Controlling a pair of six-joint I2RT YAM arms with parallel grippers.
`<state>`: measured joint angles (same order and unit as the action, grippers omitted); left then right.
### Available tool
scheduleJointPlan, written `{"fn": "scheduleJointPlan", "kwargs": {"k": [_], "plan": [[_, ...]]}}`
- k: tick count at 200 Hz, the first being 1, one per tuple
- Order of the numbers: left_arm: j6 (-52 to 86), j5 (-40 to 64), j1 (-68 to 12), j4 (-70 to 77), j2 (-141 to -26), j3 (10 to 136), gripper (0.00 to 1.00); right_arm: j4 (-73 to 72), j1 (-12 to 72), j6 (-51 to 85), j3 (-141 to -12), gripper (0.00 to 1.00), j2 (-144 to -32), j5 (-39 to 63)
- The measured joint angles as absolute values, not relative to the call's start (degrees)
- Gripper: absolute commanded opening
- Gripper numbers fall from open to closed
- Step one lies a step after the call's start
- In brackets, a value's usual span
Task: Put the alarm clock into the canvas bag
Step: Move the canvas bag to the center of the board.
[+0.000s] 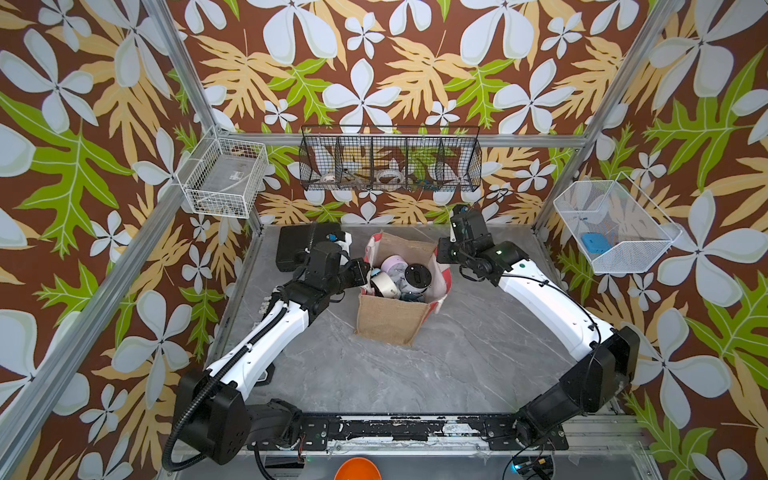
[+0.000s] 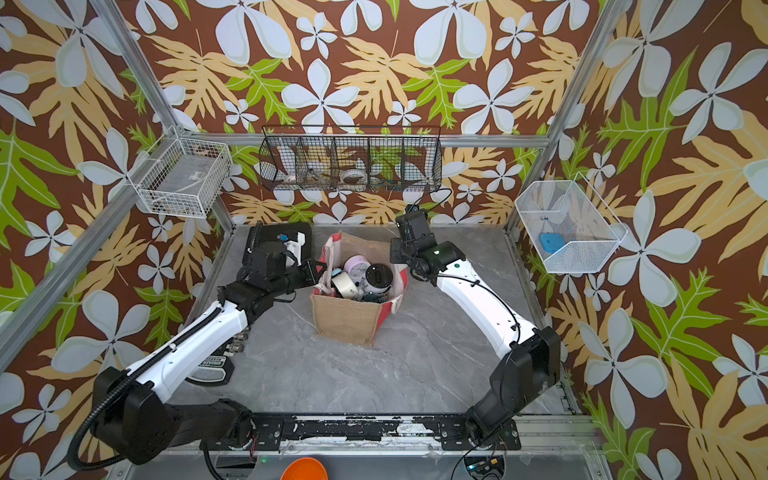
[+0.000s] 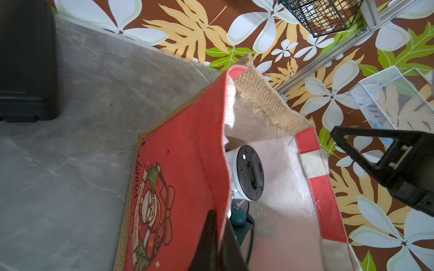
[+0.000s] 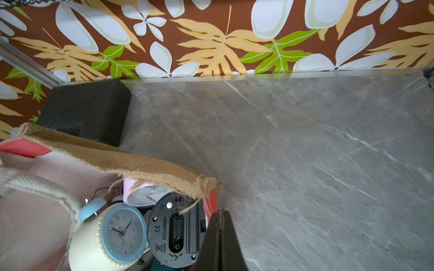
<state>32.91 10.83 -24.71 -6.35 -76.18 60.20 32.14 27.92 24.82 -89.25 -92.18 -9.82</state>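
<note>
Inside the canvas bag (image 1: 390, 320) lie a few clocks, all bunched up. There is a cream alarm clock (image 4: 112, 234) with a blue face, a pink clock (image 4: 138, 192), a white clock (image 4: 175, 230) showing its dark back, and a teal clock (image 3: 239, 218) down low. No clock shows on the table (image 1: 457, 374) beside the bag.

The left gripper (image 3: 220, 241) is at one red side of the bag. It pinches the top edge, with one finger outside and one inside. The right gripper (image 4: 220, 234) is at the other red side, just by the rim. Its jaws are pressed tight together, and I cannot tell if any cloth is between them.

I think the putting-in part is done and this is the very end. Next, the left gripper should let go softly. Then both arms should lift up and away from the bag, so it does not tip or fold over the clocks.
</note>
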Motion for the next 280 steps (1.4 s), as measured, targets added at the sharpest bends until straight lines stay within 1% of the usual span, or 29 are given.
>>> {"fn": "scheduleJointPlan", "kwargs": {"k": [40, 60, 71, 77, 103, 129, 149, 169, 182, 218, 238, 280], "plan": [[34.7, 9.1, -27.8, -3.2, -79.2, 60.4, 0.0, 32.2, 26.5, 22.9, -89.3, 0.0, -93.0, -8.7], [35.9, 8.8, -29.0, -2.3, -79.7, 60.1, 0.0, 32.7, 26.5, 22.7, -89.8, 0.19, -92.8, -7.5], [35.9, 8.6, -29.4, -1.6, -79.8, 59.6, 0.0, 33.4, 26.5, 22.7, -90.0, 0.32, -92.2, -7.5], [36.2, 8.3, -29.6, -1.3, -79.7, 59.3, 0.0, 33.8, 26.5, 22.7, -90.0, 0.37, -91.7, -7.5], [37.2, 7.5, -30.0, -0.3, -78.9, 57.7, 0.0, 35.6, 26.6, 23.3, -88.7, 0.49, -88.6, -8.1], [37.5, 6.9, -30.2, 0.3, -77.8, 56.3, 0.0, 37.4, 26.5, 23.7, -84.7, 0.53, -85.4, -9.7], [38.2, 6.4, -30.9, 0.6, -77.4, 55.8, 0.0, 38.5, 26.3, 24.4, -81.8, 0.52, -84.4, -10.3], [38.7, 6.3, -31.5, 0.7, -77.3, 55.6, 0.0, 38.7, 26.3, 25.5, -79.2, 0.47, -84.6, -10.2], [38.8, 6.2, -31.7, 0.9, -77.3, 55.5, 0.0, 38.6, 26.3, 25.9, -78.3, 0.39, -84.9, -9.2], [38.9, 6.1, -32.4, 1.1, -78.0, 56.1, 0.0, 38.1, 26.3, 26.7, -78.9, 0.1, -87.6, -7.5], [38.9, 6.1, -32.6, 1.0, -78.9, 57.0, 0.0, 38.2, 26.3, 26.7, -80.2, 0.0, -88.5, -7.5], [39.0, 6.3, -32.8, 1.0, -82.3, 60.4, 0.0, 39.5, 25.8, 24.9, -83.6, 0.0, -90.4, -8.0]]}}
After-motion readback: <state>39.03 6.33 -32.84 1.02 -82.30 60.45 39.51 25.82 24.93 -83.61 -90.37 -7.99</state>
